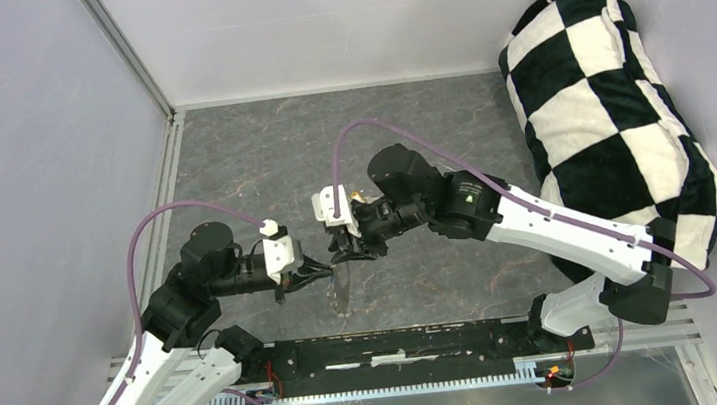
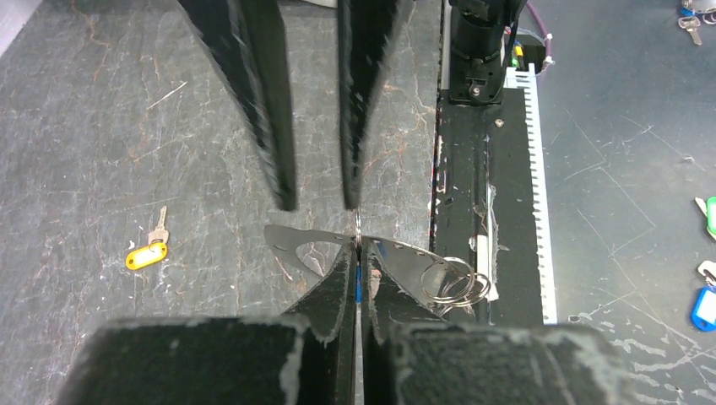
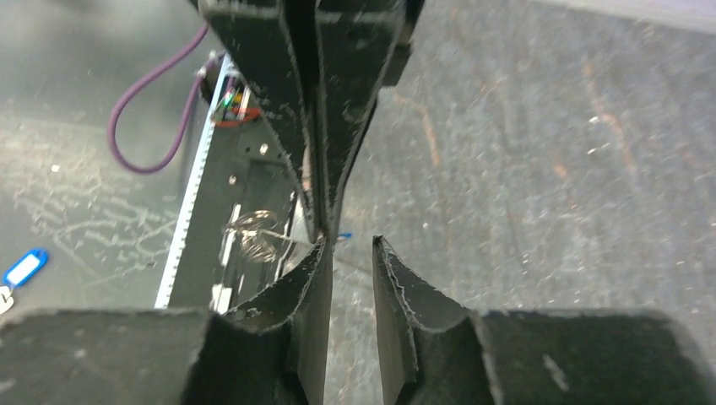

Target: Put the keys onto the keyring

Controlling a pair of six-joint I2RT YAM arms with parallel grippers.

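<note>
My left gripper (image 1: 325,266) (image 2: 358,253) is shut on the keyring (image 2: 397,253), a thin silver curved band that crosses its tips, with small wire rings (image 2: 460,285) at one end. The band hangs below the grippers in the top view (image 1: 342,290). A blue sliver (image 2: 359,291) shows between the left jaws and pokes out in the right wrist view (image 3: 342,235); it may be the blue key. My right gripper (image 1: 348,254) (image 3: 350,245) is open, tip to tip with the left one and holding nothing. The gold key with a yellow head (image 2: 148,251) lies on the table.
The black base rail (image 1: 400,344) runs along the near edge. A black-and-white checked cushion (image 1: 616,105) fills the right side. Several spare tagged keys lie on the lower surface beyond the rail, one blue (image 2: 702,308) (image 3: 24,268) and one green (image 2: 711,215). White walls enclose the table.
</note>
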